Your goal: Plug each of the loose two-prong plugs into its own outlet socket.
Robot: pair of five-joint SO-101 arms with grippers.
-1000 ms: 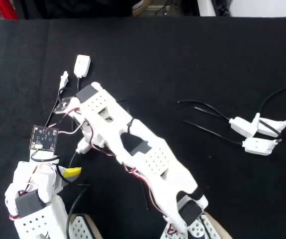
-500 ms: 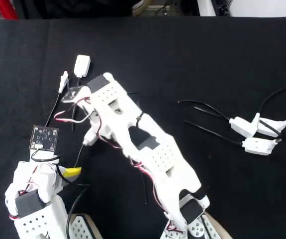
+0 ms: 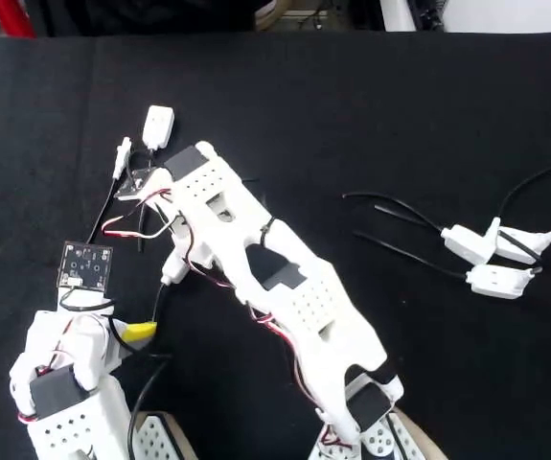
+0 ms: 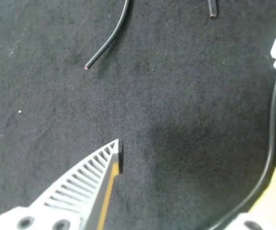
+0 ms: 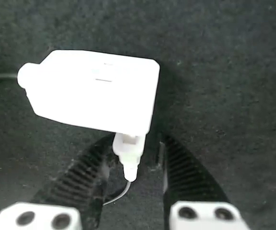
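Observation:
A white outlet socket point(image 3: 157, 126) lies at the far left of the black table point(image 3: 352, 125), and a small loose plug point(image 3: 122, 153) rests just beside it. My right gripper point(image 3: 139, 180) sits at another white socket, partly under the right arm. In the right wrist view the socket point(image 5: 92, 96) is close ahead, and a small white plug point(image 5: 128, 152) stands between the fingers with its front end against the socket's edge. The right gripper point(image 5: 137, 158) is part open around this plug. My left gripper point(image 4: 195, 172) hovers open over bare cloth near the table's front left point(image 3: 129, 332).
Three more white plug and socket pieces point(image 3: 495, 259) with black cables lie at the right. A loose cable end point(image 4: 86, 67) and another black cable point(image 4: 271, 139) lie on the cloth near the left gripper. The right arm point(image 3: 275, 287) crosses the table's middle diagonally.
The right arm has swung farther from the front edge, bringing its gripper up to the socket partly under the arm, with almost no motion in the last half second. The left arm has stayed still.

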